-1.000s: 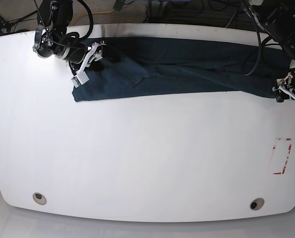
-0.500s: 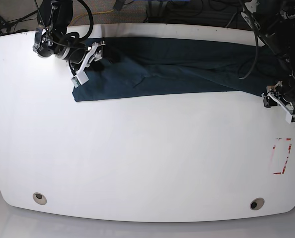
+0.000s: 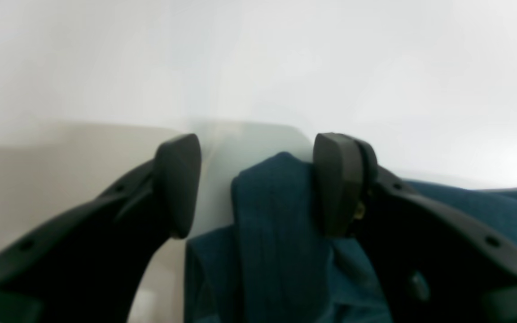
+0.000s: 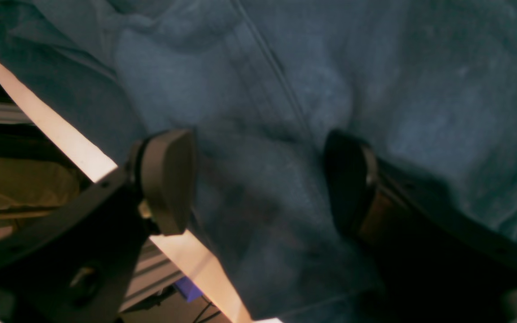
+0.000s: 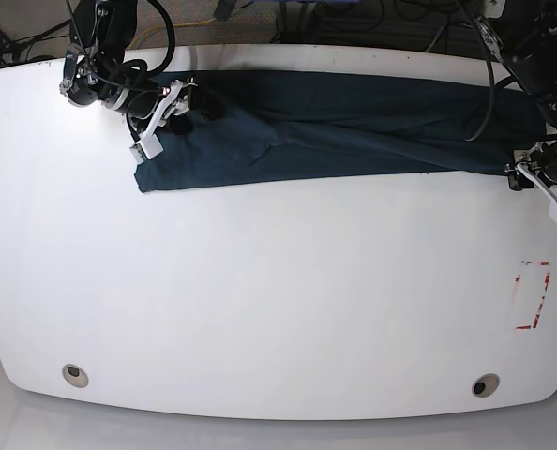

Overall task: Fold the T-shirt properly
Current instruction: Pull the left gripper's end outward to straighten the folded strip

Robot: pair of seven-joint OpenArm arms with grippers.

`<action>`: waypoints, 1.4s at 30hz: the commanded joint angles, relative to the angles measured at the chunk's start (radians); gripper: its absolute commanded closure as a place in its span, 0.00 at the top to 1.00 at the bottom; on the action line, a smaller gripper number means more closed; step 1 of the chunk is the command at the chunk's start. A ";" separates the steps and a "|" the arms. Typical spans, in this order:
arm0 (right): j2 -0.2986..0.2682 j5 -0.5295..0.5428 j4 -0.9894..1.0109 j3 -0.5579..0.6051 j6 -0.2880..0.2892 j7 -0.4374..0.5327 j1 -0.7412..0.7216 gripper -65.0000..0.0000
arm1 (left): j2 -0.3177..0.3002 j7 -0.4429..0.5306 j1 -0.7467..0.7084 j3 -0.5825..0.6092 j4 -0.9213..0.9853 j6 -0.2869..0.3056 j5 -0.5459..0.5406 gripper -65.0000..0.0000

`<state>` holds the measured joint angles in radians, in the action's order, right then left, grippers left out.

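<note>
Near the bottom of the base view, your white table (image 5: 260,309) is bare, with a red mark (image 5: 532,295) low on the right. Higher up, the T-shirt (image 5: 335,127) lies along the top edge as one long, narrow dark band. You seem to have the long fold done; my guess is you still must fold the ends in.

At the right edge, your left gripper (image 5: 541,178) sits by the shirt's end. Up close, its fingers (image 3: 177,184) are wide apart, and a bump of cloth rests against one finger, not pinched.

At the upper left, your right gripper (image 5: 161,117) hangs over the other end. It stands wide open over flat cloth, holding nothing.
</note>
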<state>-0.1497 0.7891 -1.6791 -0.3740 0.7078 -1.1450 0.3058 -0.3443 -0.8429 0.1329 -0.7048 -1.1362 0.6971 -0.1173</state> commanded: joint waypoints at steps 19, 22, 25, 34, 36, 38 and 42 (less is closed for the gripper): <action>0.022 -0.050 -0.002 -0.004 -0.010 -0.034 0.005 0.67 | -0.014 -0.011 -0.003 -0.019 -0.094 0.001 -0.005 0.00; 0.022 -0.050 -0.002 -0.006 -0.010 -0.034 0.005 0.67 | -0.009 -0.014 -0.060 -0.054 -0.195 0.001 -0.005 0.00; 0.022 -0.050 -0.002 -0.006 -0.010 -0.034 0.002 0.67 | 0.017 -0.014 -0.088 -0.057 -0.273 0.001 -0.005 0.00; 0.022 -0.050 0.038 -0.006 -0.010 -0.034 -0.001 0.67 | 0.040 -0.016 -0.238 -0.062 -0.436 0.001 -0.037 0.00; 0.022 -0.050 0.061 -0.006 -0.010 -0.033 0.000 0.67 | 0.038 -0.016 -0.289 -0.089 -0.437 0.001 -0.069 0.00; 0.022 -0.050 0.086 -0.006 -0.010 -0.022 0.000 0.67 | 0.038 -0.016 -0.322 -0.131 -0.437 0.001 -0.100 0.00; 0.019 -0.050 0.110 -0.001 -0.010 0.024 0.002 0.67 | 0.037 -0.016 -0.338 -0.149 -0.433 0.001 -0.111 0.00</action>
<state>-0.1253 0.8360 -1.5841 -0.3782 0.7242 -1.0649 0.2981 -0.2840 -0.8829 -0.2176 -0.8570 -1.5543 0.7044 -0.2150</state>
